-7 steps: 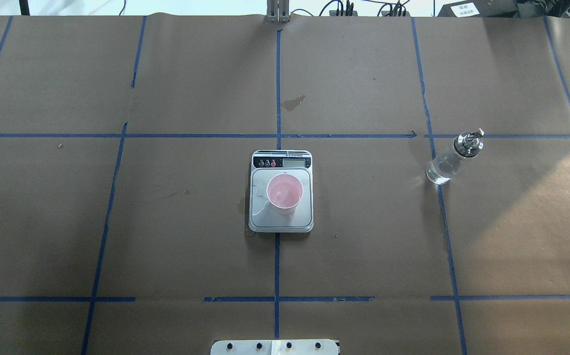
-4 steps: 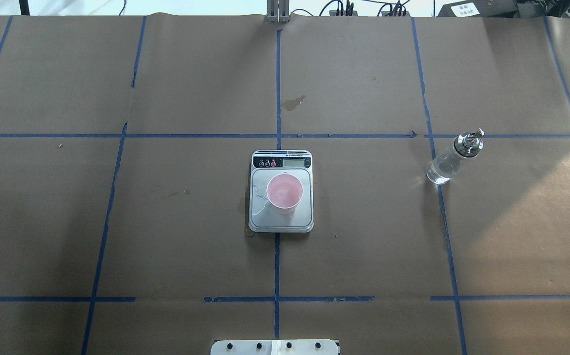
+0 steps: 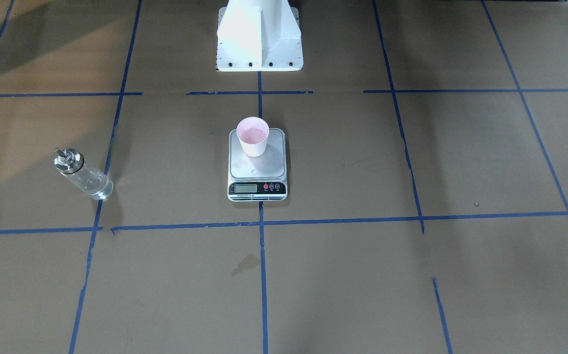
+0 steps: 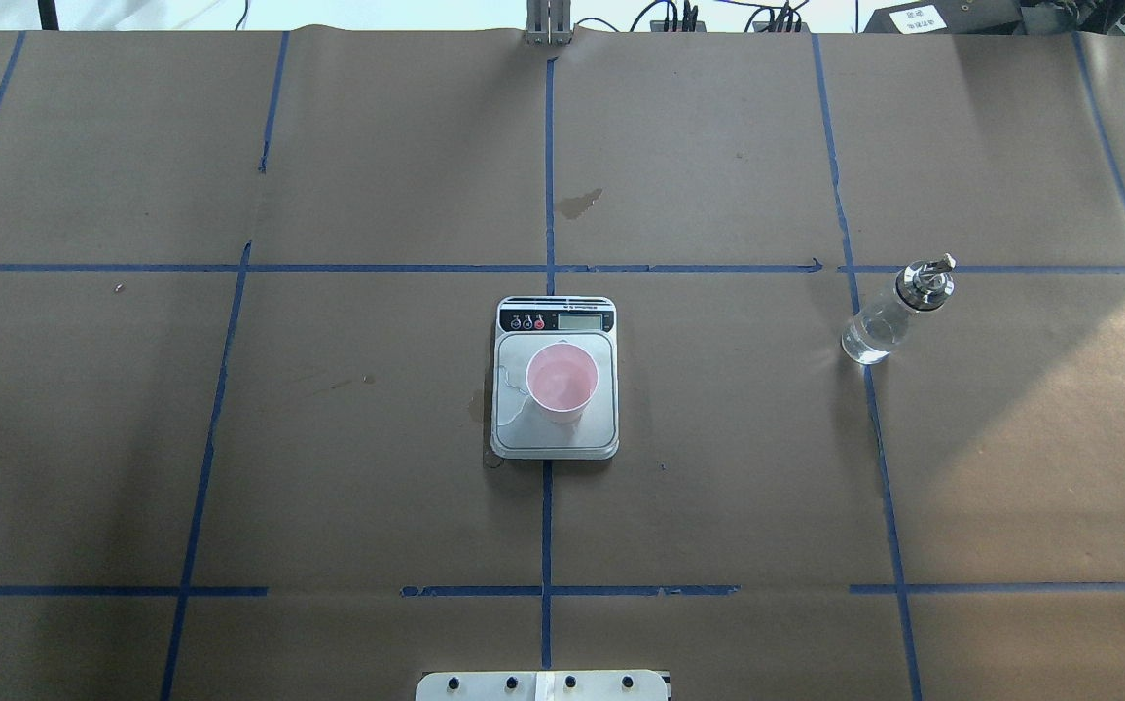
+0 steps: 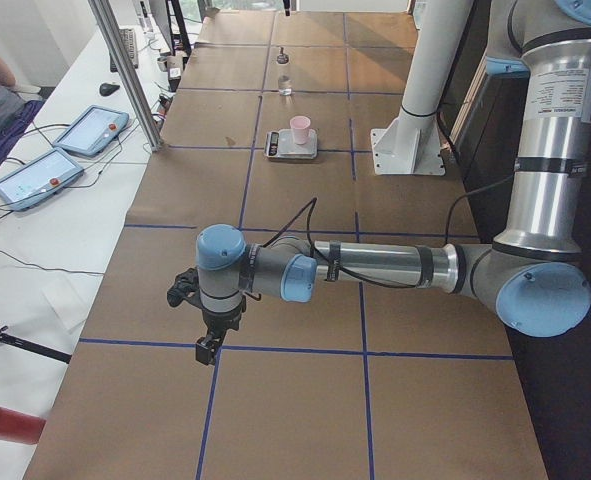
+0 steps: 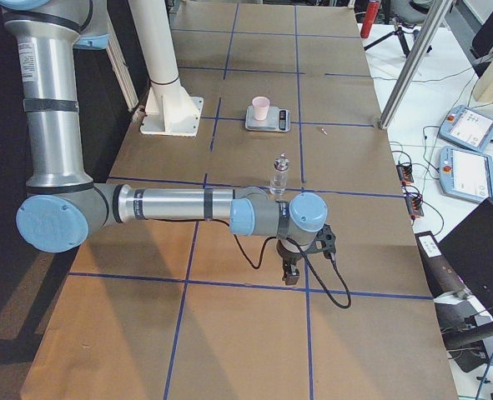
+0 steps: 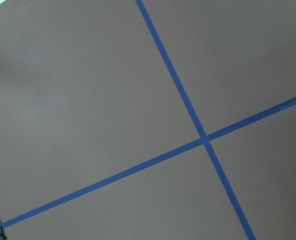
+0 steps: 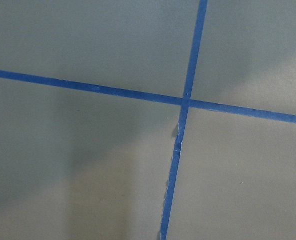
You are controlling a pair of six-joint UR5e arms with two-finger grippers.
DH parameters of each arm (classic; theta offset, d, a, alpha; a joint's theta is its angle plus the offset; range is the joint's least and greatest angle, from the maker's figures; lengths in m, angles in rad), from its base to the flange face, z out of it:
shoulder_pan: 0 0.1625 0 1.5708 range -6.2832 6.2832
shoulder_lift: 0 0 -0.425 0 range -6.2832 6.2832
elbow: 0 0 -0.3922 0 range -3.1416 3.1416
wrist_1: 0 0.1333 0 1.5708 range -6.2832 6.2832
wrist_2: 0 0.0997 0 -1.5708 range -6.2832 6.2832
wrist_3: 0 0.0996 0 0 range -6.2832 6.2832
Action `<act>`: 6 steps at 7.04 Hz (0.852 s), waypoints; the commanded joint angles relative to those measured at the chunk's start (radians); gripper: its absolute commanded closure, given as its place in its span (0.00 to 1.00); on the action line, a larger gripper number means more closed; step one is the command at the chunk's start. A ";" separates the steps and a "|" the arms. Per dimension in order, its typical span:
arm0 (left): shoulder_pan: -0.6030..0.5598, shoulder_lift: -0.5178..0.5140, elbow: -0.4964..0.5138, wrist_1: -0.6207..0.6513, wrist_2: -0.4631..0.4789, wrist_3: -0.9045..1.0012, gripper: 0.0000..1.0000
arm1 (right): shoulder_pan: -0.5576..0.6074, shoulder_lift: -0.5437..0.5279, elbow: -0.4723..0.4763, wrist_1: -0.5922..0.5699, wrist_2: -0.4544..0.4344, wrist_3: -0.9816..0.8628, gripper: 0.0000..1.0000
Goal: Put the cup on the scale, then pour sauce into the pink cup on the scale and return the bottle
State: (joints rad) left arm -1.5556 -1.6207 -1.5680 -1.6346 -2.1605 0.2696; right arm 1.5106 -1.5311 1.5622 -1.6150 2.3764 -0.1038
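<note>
Small pale pink tapered cup (image 4: pixel 562 380), plain sides, no handle, stands upright on flat rect. kitchen scale (image 4: pixel 594 433): steel-grey plate, white body, black strip w/ LCD + small round buttons on the side away from the robot. Cup sits on the plate's robot-side half and is narrower than the plate; its inside looks pink, contents hard to tell. Scale lies mid-table on brown paper-covered table (image 4: pixel 329 438), over a blue tape line (image 4: pixel 546 526).

Small clear glass bottle (image 4: pixel 879 326) w/ shiny metal collar + thin spout stands upright on the robot's right, well apart from scale, beside a tape line. Clear sauce (image 4: pixel 864 343) barely shows low in the glass.

Left arm (image 5: pixel 375 265) and right arm (image 6: pixel 179 204) hang low over bare table at opposite ends, far from cup, scale, bottle. Left jaws: can't tell whether open or closed; right jaws: wide open; nothing seen in either.
</note>
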 commanded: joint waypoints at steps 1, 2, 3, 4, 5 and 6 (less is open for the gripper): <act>0.000 0.001 -0.033 0.126 -0.005 0.003 0.00 | 0.020 0.000 0.008 0.000 -0.008 0.068 0.00; 0.000 0.002 -0.020 0.118 -0.005 0.010 0.00 | 0.022 -0.001 0.009 0.000 -0.009 0.090 0.00; 0.000 0.004 -0.011 0.118 -0.018 0.000 0.00 | 0.025 -0.003 0.007 0.000 -0.009 0.090 0.00; 0.002 -0.001 0.009 0.116 -0.103 -0.117 0.00 | 0.031 -0.004 0.007 0.000 -0.009 0.090 0.00; 0.002 -0.008 -0.006 0.113 -0.114 -0.295 0.00 | 0.036 -0.004 0.006 0.000 -0.011 0.092 0.00; 0.002 -0.011 -0.006 0.096 -0.114 -0.294 0.00 | 0.039 -0.006 0.001 -0.002 -0.011 0.101 0.00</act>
State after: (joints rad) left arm -1.5542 -1.6268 -1.5717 -1.5244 -2.2606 0.0472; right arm 1.5444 -1.5356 1.5673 -1.6156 2.3660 -0.0113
